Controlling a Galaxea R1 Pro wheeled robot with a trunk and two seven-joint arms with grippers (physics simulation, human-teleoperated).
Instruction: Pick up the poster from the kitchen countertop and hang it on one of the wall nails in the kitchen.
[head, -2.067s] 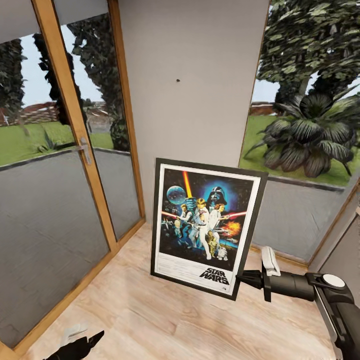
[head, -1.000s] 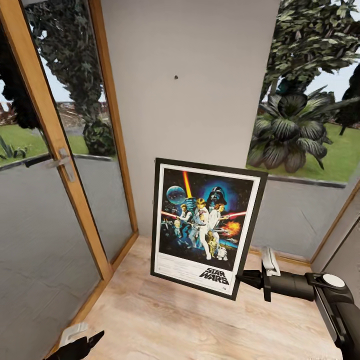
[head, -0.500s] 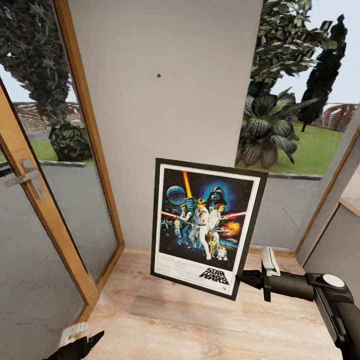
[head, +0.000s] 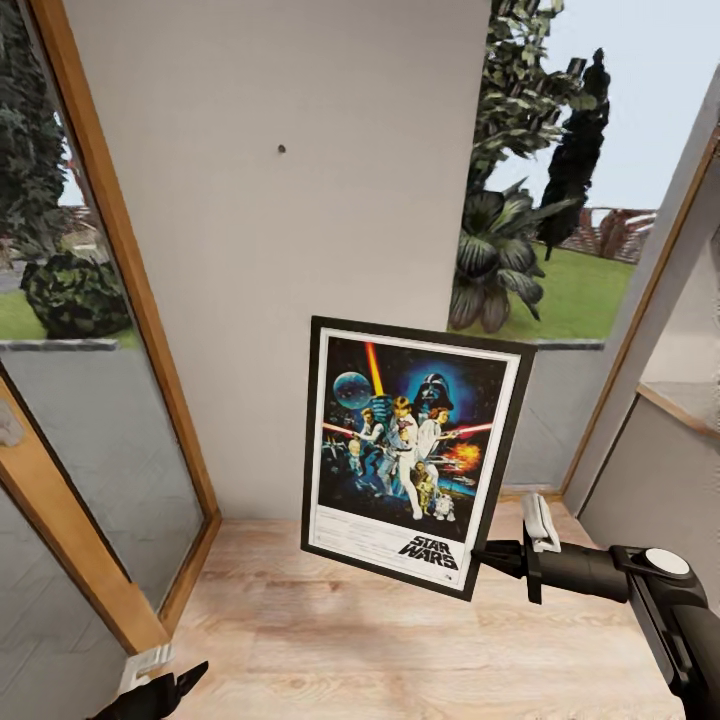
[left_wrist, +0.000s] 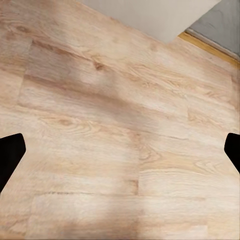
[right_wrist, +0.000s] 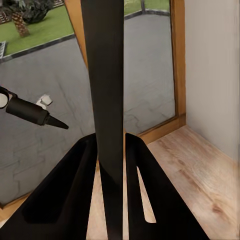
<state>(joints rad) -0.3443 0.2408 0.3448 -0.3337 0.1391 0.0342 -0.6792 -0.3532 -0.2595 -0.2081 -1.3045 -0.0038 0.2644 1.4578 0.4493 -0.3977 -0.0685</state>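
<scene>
The framed Star Wars poster (head: 410, 455) hangs upright, slightly tilted, in front of a grey wall. My right gripper (head: 487, 556) is shut on the frame's lower right edge. In the right wrist view the frame (right_wrist: 106, 75) runs edge-on between the black fingers (right_wrist: 67, 200). A small dark nail (head: 281, 149) sits high on the wall, above and left of the poster. My left gripper (head: 165, 683) hangs low at the bottom left, open and holding nothing, over bare wood floor (left_wrist: 120, 125). The kitchen countertop is out of view.
A wood-framed glass door (head: 100, 300) stands to the left of the wall panel, and a window onto garden plants (head: 520, 250) to the right. A grey unit with a pale top edge (head: 680, 405) closes the right side. Light wood floor (head: 400, 640) lies below.
The whole picture has slid left and closer to the wall, so the camera has moved. The poster stays held in my right gripper, and both arms keep their pose.
</scene>
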